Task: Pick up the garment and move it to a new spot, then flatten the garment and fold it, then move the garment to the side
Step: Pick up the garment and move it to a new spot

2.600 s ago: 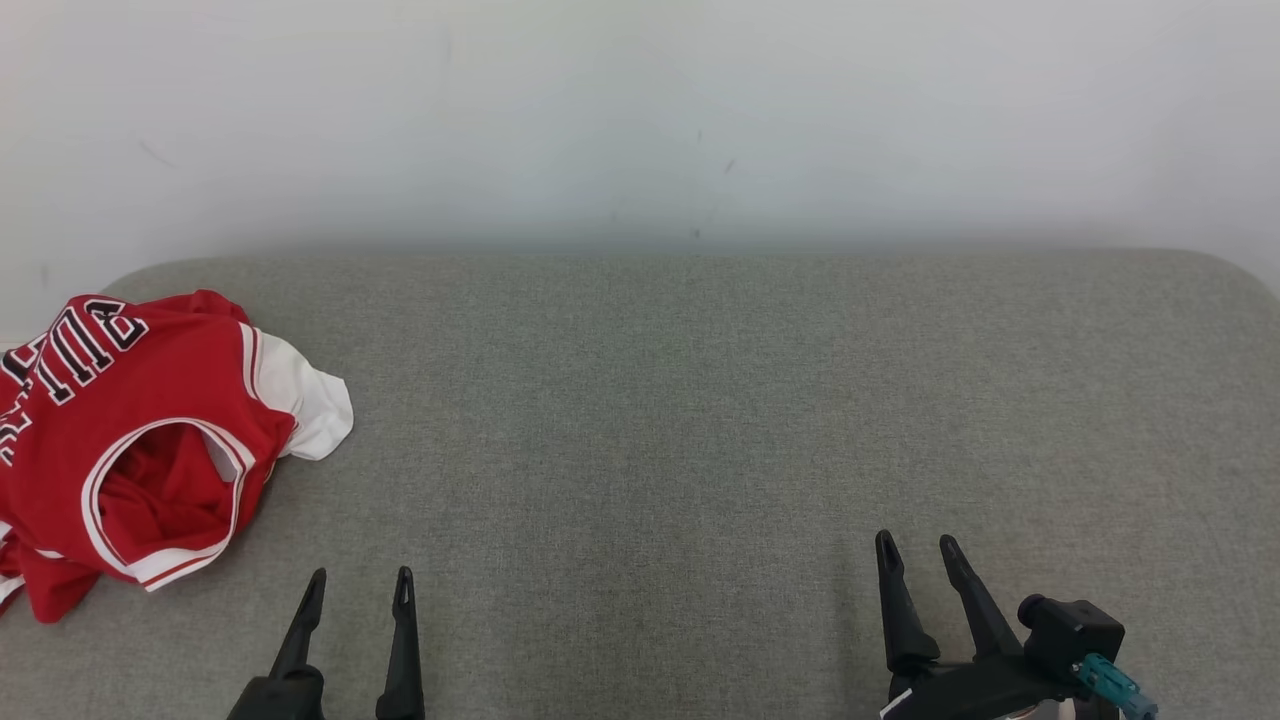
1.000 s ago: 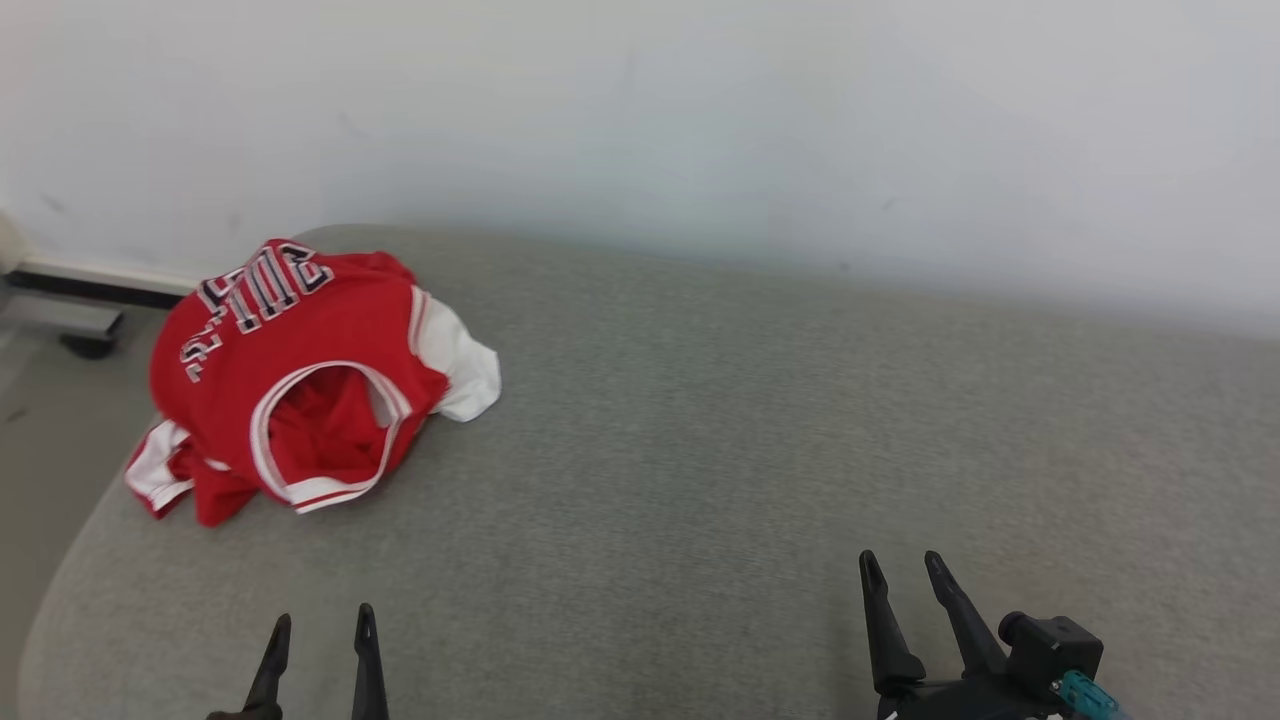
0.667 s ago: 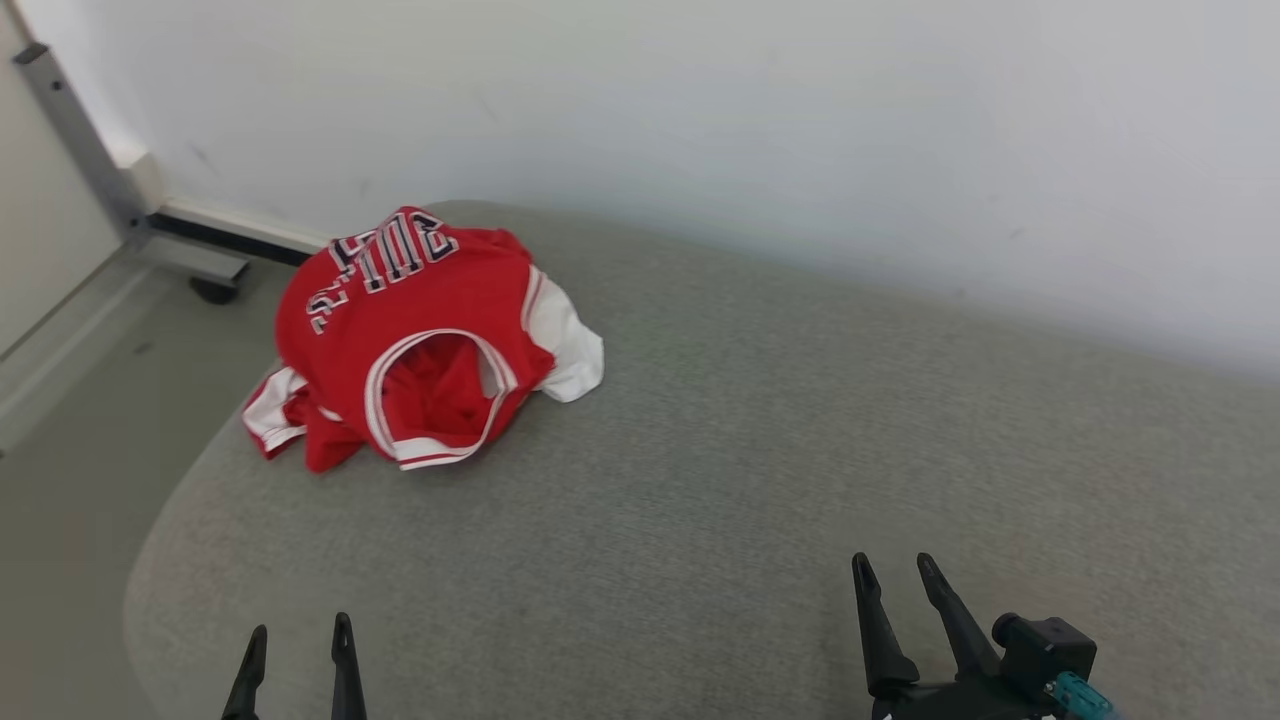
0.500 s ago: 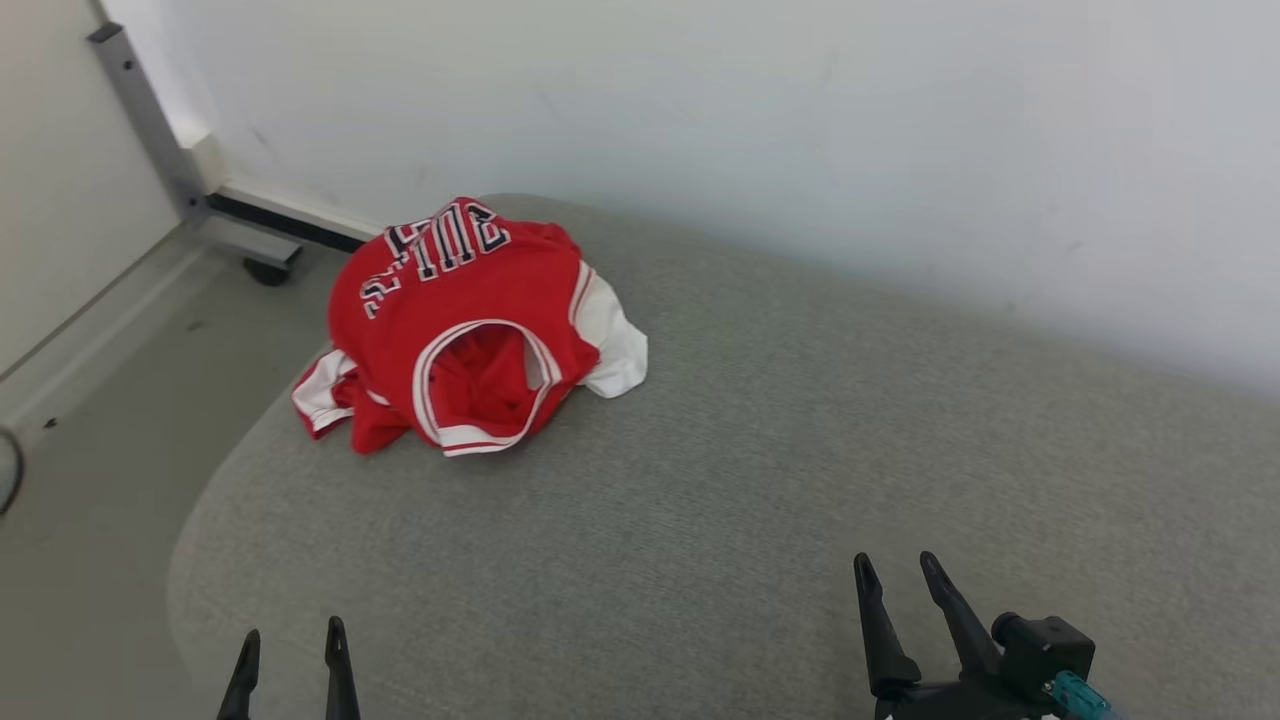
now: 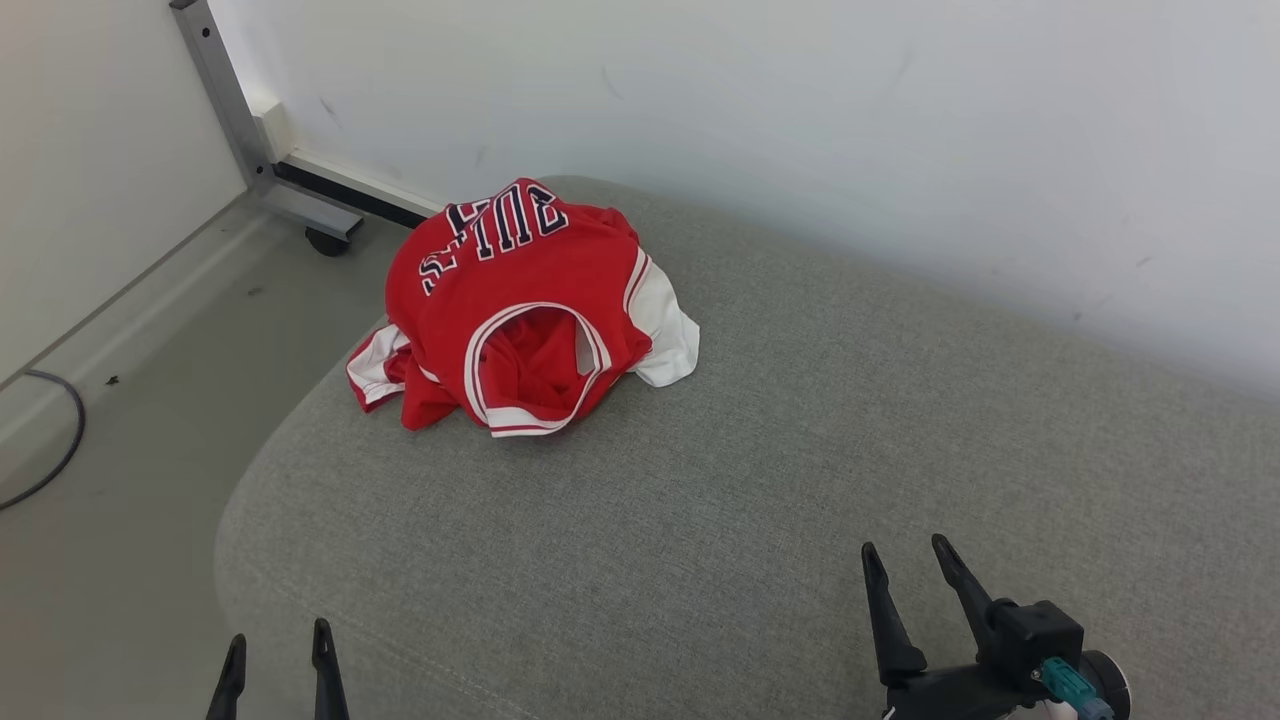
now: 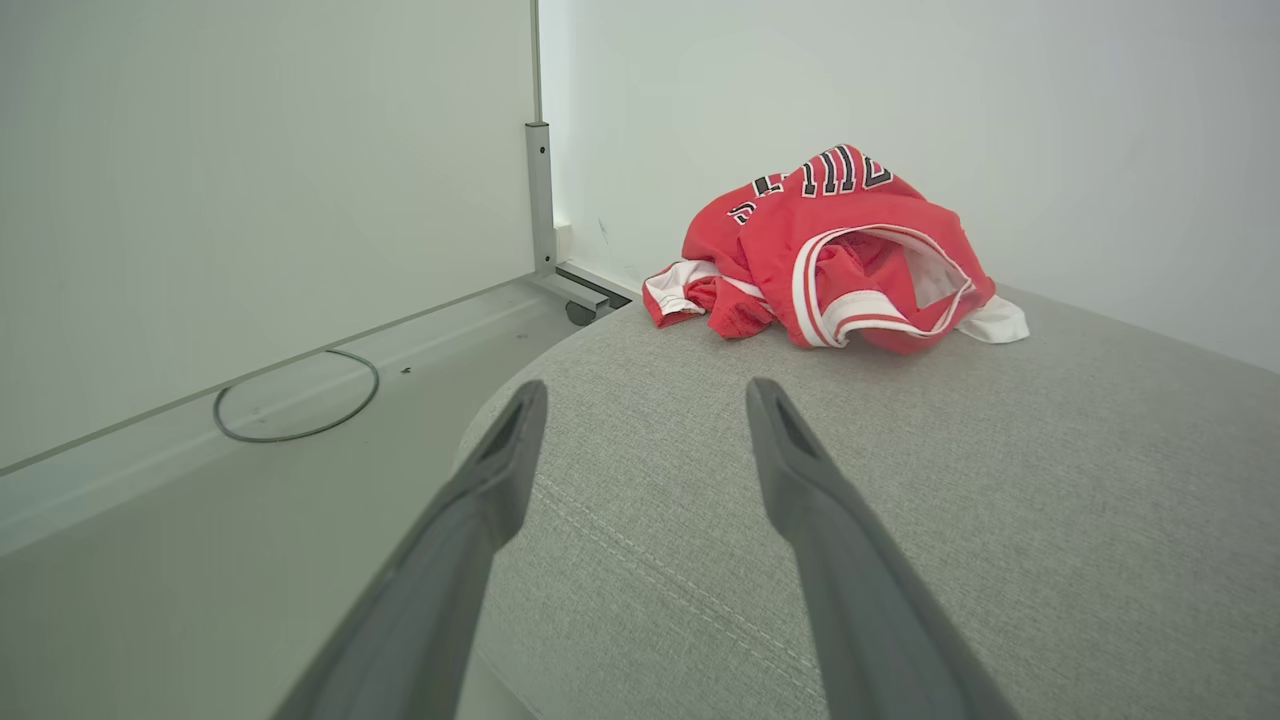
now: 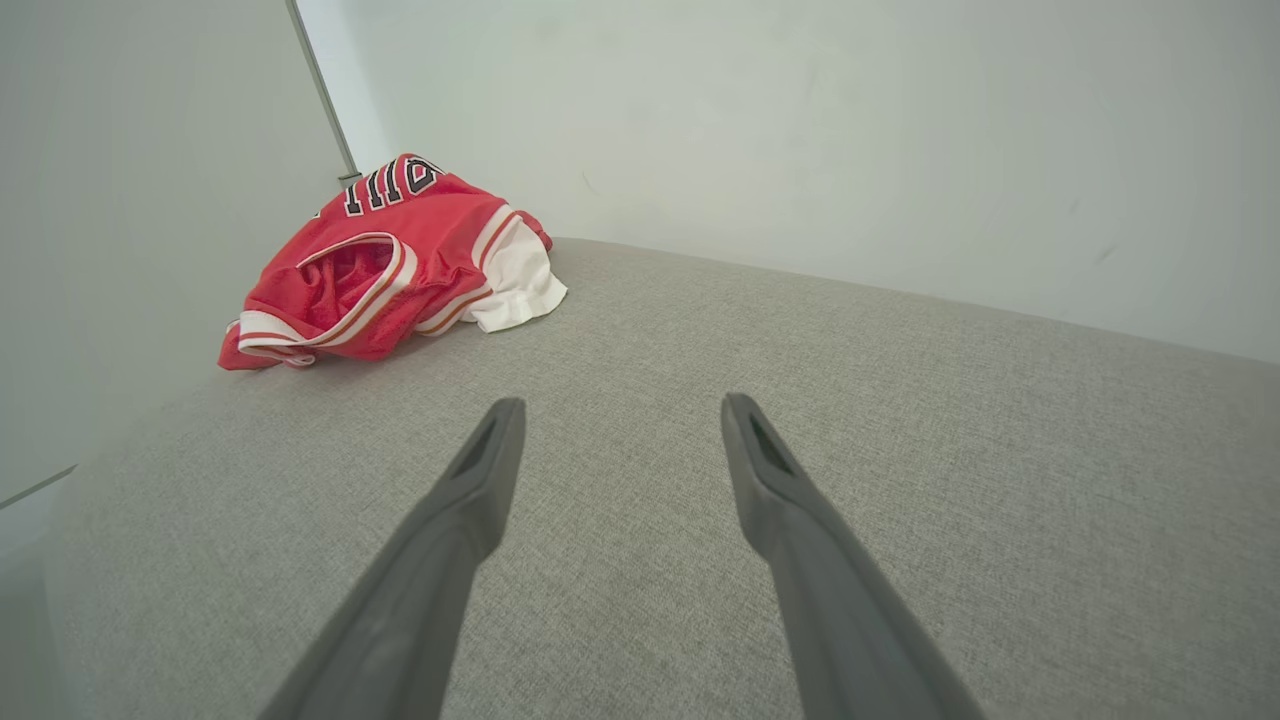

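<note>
In the head view, the red and white garment is seen crumpled in the upper middle-left of the frame, on the grey cushion near its far left corner. The left gripper is seen at the lower left and the right gripper at the lower right. Both are spread apart with nothing held.

In the left wrist view, the garment is seen at upper centre-right, well beyond the parted fingers; a cable is seen on the floor at left.

In the right wrist view, the garment is seen at upper left, well apart from the parted fingers.
</note>
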